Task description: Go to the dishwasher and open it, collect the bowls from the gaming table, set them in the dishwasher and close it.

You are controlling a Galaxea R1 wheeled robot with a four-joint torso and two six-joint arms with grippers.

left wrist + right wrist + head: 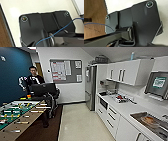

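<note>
I am at the near end of a kitchen aisle. White lower cabinets (110,119) run along its right side, with a dark-fronted built-in unit (103,103) set in them. I cannot tell whether that unit is the dishwasher. The gaming table is in view at the left. In the left wrist view my own dark plate (41,26) hangs over pale floor (31,6). In the right wrist view the plate (140,21) lies beside a wooden panel (94,18).
A table-football table (17,115) with a green field stands at the near left on a brown rug (42,132). Behind it a person (33,78) holds a control rig. A steel fridge (90,87) stands at the aisle's far end. At the near right lies a sink (152,123).
</note>
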